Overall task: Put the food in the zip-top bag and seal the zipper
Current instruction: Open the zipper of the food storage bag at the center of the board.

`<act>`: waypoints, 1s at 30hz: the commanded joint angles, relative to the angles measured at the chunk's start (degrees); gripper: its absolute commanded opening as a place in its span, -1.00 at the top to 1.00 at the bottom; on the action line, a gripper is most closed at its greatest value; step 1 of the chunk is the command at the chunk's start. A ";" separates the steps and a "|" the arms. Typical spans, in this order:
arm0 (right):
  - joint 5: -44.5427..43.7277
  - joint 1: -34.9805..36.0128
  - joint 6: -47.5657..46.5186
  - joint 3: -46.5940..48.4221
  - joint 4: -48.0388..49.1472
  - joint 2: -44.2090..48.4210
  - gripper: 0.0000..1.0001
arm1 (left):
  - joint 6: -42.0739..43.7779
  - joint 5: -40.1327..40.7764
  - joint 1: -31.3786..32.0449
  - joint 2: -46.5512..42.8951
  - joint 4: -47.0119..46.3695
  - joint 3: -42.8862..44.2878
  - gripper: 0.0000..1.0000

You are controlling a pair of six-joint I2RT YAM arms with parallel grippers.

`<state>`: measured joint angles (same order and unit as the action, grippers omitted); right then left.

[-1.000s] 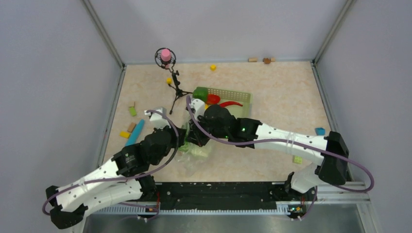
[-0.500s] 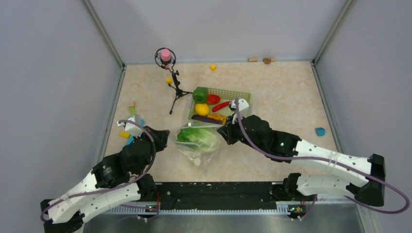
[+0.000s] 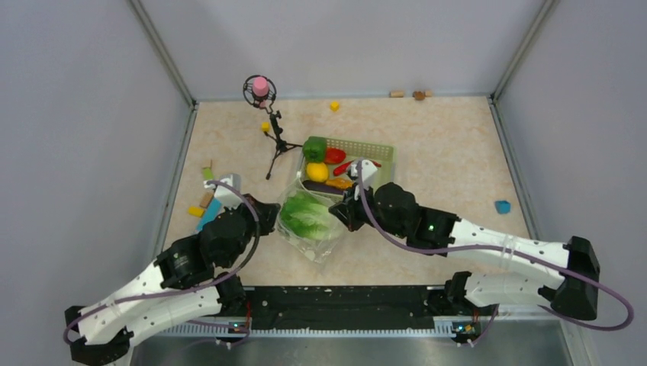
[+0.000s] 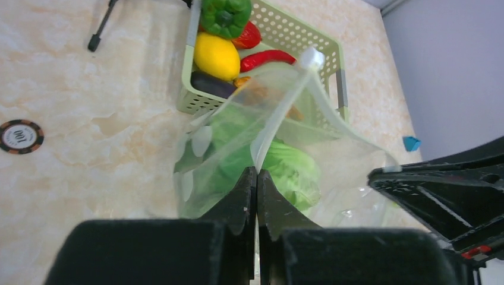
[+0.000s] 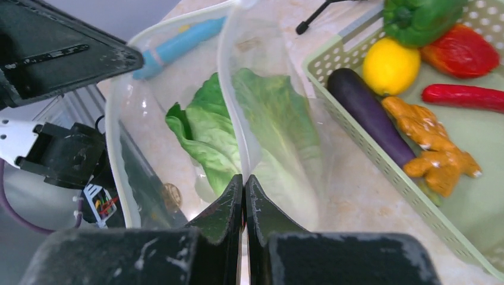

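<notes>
Both left fingers [image 4: 241,199] and right fingers [image 5: 229,205] tight on zip-top bag [image 3: 319,245]

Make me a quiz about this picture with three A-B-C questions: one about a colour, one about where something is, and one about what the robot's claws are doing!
1. What colour is the lemon in the basket?
A) blue B) yellow C) pink

2. Where is the cabbage?
A) inside the bag B) in the basket C) on top of a robot arm

3. What are the left gripper and right gripper doing?
A) hanging wide open B) each holding a pepper C) each pinching the bag's mouth edge

Answers:
1 B: it shows bright yellow among the other food.
2 A: its green leaves show through the bag's clear wall.
3 C: in each wrist view the jaws are pressed together with the bag's edge between them.
</notes>
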<state>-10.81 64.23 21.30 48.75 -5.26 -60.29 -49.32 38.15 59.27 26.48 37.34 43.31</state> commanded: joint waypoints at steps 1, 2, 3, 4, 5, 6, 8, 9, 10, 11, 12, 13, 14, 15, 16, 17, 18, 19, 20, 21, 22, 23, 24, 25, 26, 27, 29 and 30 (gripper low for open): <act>8.93 -0.54 -1.66 4.76 8.34 -6.46 1.00 | 5.80 -6.83 -0.20 6.01 -9.59 0.71 1.00; 10.12 -0.51 -1.77 6.38 8.37 -8.37 1.00 | 6.18 -7.66 -0.18 7.23 -10.60 1.01 1.00; 10.56 -0.54 -1.93 7.41 8.25 -10.12 1.00 | 6.54 -8.28 -0.20 8.24 -10.87 1.25 1.00; 10.59 -0.59 -2.05 8.49 7.92 -11.56 1.00 | 6.78 -8.57 -0.18 9.06 -10.90 1.59 1.00; 10.56 -0.52 -2.24 9.36 7.45 -13.05 1.00 | 6.88 -8.53 -0.20 9.66 -10.65 1.95 1.00; 10.62 -0.53 -2.45 9.94 7.05 -13.76 1.00 | 6.96 -8.09 -0.17 9.94 -10.11 2.26 1.00; 9.30 -0.51 -2.76 10.23 6.49 -14.26 1.00 | 6.59 -5.99 -0.20 9.36 -8.40 2.65 1.00; 8.21 -0.55 -2.80 10.25 6.20 -14.26 0.99 | 6.36 -4.36 -0.20 8.98 -7.24 2.66 1.00; 7.01 -0.58 -3.07 10.13 5.79 -14.06 0.92 | 5.72 -2.28 -0.13 8.04 -5.96 2.56 1.00; 5.97 -0.65 -3.30 9.99 5.49 -13.72 0.84 | 4.63 0.03 -0.19 7.08 -4.53 2.44 1.00; 5.15 -0.66 -3.62 9.73 5.43 -13.39 0.78 | 4.06 2.00 -0.20 5.52 -3.26 2.16 1.00; 4.50 -0.60 -4.20 9.36 5.39 -12.98 0.70 | 3.63 3.78 -0.16 4.18 -2.38 1.78 1.00; 4.26 -0.66 -4.80 9.08 5.43 -12.54 0.59 | 3.10 5.41 -0.15 2.85 -1.64 1.15 1.00; 3.95 -0.60 -5.12 8.79 5.43 -12.18 0.48 | 2.85 6.41 -0.17 1.61 -1.18 0.44 1.00; 3.66 -0.67 -5.56 8.63 5.43 -11.81 0.34 | 2.52 7.42 -0.13 0.41 -0.91 -0.40 1.00; 3.42 -0.60 -5.84 8.49 4.27 -11.45 0.17 | 1.92 8.55 -0.13 -0.67 -0.38 -1.16 1.00; 3.16 -0.61 -6.21 8.27 3.78 -11.12 0.00 | 1.38 9.46 -0.17 -1.80 0.00 -2.07 1.00; 2.85 -0.66 -6.38 8.08 3.68 -10.76 -0.19 | 1.18 10.02 -0.13 -2.83 0.10 -2.83 1.00; 2.28 -0.65 -6.32 7.85 3.85 -10.35 -0.35 | 1.26 10.24 -0.15 -3.75 -0.01 -3.62 1.00; 1.61 -0.61 -6.18 7.50 4.03 -10.11 -0.49 | 1.66 10.29 -0.20 -4.64 -0.37 -4.30 1.00; 0.36 -0.60 -5.87 7.26 3.98 -9.80 -0.63 | 1.97 10.49 -0.14 -5.33 -0.62 -4.78 1.00; -1.31 -0.65 -5.35 7.22 3.64 -9.49 -0.78 | 1.95 10.80 -0.14 -6.02 -0.64 -5.14 1.00; -3.22 -0.70 -5.09 7.28 3.41 -9.27 -0.89 | 1.98 11.18 -0.14 -6.53 -0.37 -5.43 1.00; -5.06 -0.77 -4.95 7.40 3.15 -8.93 -0.95 | 1.75 11.52 -0.20 -7.03 -0.08 -5.51 1.00; -6.64 -1.02 -4.72 7.55 3.00 -8.84 -0.97 | 1.56 11.86 -0.14 -7.50 0.16 -5.60 1.00; -7.37 -1.50 -4.33 7.76 2.79 -8.84 -0.98 | 1.51 12.01 -0.19 -7.95 0.18 -5.73 1.00; -7.08 -3.37 -3.40 8.29 2.47 -9.05 -0.98 | 1.51 11.91 -0.15 -8.58 0.02 -5.93 1.00; -6.40 -4.63 -3.23 8.61 2.69 -9.42 -0.98 | 1.58 11.87 -0.16 -8.75 -0.07 -5.92 1.00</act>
<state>-13.93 63.22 16.60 55.27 -2.98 -70.70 -47.09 48.10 59.22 19.09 38.81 37.43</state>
